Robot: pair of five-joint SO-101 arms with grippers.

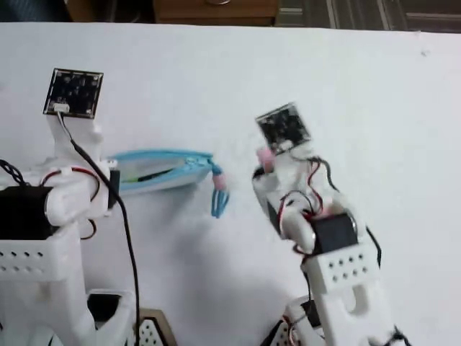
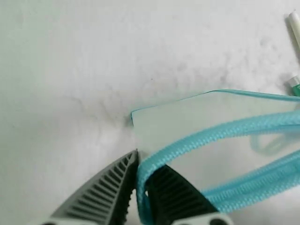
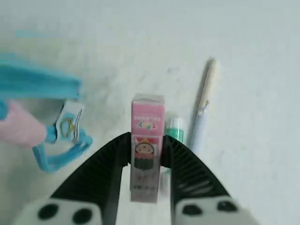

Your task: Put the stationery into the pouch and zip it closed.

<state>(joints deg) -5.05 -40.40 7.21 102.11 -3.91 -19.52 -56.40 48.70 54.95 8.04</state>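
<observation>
Table (image 1: pixel 360 86): white, bearing everything.
Pouch (image 1: pixel 162 169): flat at mid-table, mouth gaping and unzipped; something dark seemingly inside.
Left gripper (image 2: pixel 137 185): clenched on the pouch's zip edge at its far end.
Right gripper (image 3: pixel 146 139): clamped around the pink eraser (image 3: pixel 148 117), near the pouch's mouth, not yet in.
Pen (image 3: pixel 204 105): loose on the table, unpacked.
Green-capped piece (image 3: pixel 174 127): just beside the pen, likewise waiting.
Zip pull (image 1: pixel 218 189): trailing off the open end, a likely snag; zipping comes last.
</observation>
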